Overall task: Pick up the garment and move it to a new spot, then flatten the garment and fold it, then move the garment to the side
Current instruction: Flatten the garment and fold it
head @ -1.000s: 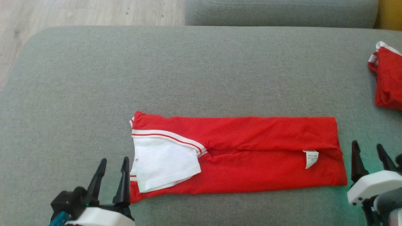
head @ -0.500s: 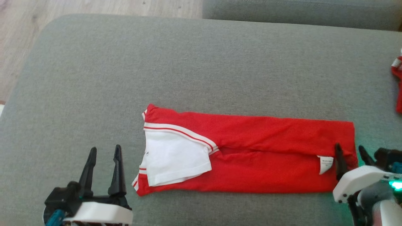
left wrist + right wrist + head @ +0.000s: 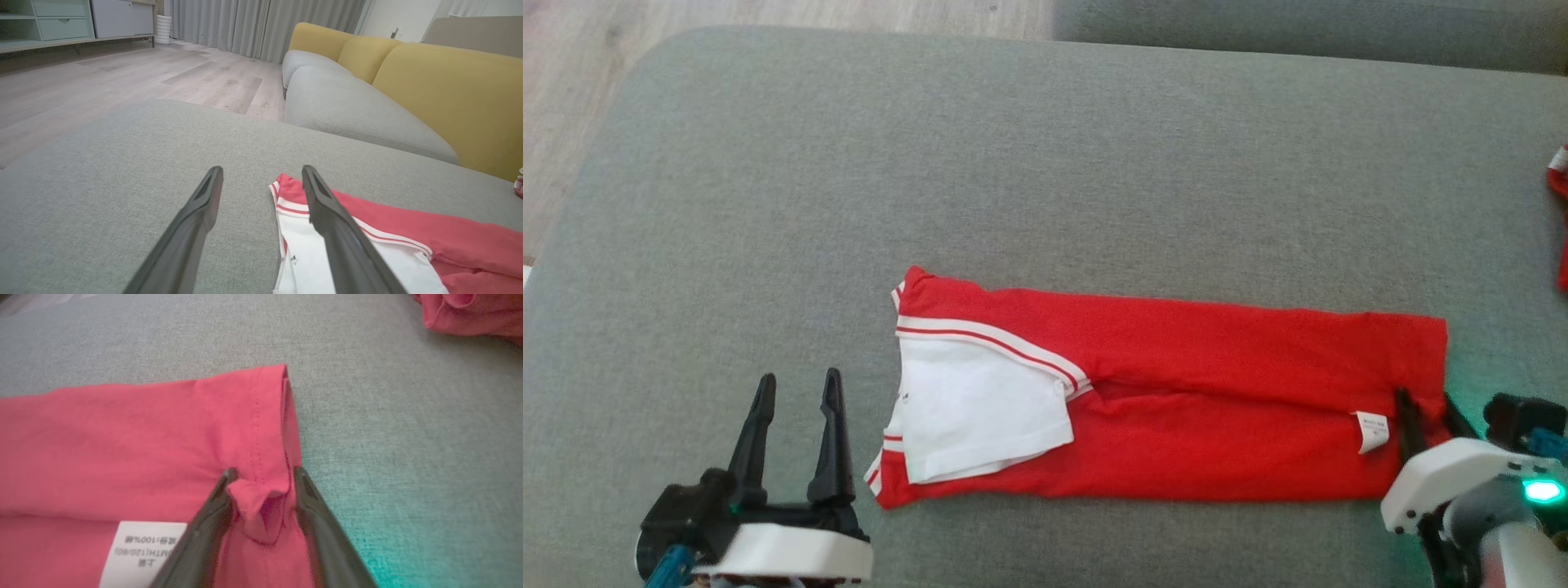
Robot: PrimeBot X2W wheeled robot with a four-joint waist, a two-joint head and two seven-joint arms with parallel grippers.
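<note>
Garment (image 3: 1176, 408): red, folded into a long strip, lying flat on the grey cushion (image 3: 1013, 163). It is sitting in the half nearer the cushion's near edge, long side running along that edge. Its white collar panel (image 3: 980, 416) is facing the cushion's left edge and its hem is facing the right.

Left gripper (image 3: 799, 377): fingers standing spread, holding nothing, hovering over bare cushion just left of the collar end. In the left wrist view the gripper (image 3: 262, 169) is pointing past the garment's (image 3: 449, 241) striped corner.

Right gripper (image 3: 1424, 396): working at the hem end, beside the white care label (image 3: 1372, 430). In the right wrist view the gripper (image 3: 265, 471) is pinching a puckered fold of the garment's (image 3: 122, 449) stitched hem, with both fingers touching cloth.

A second red cloth (image 3: 1560, 220) is lying well apart, at the cushion's right edge.
</note>
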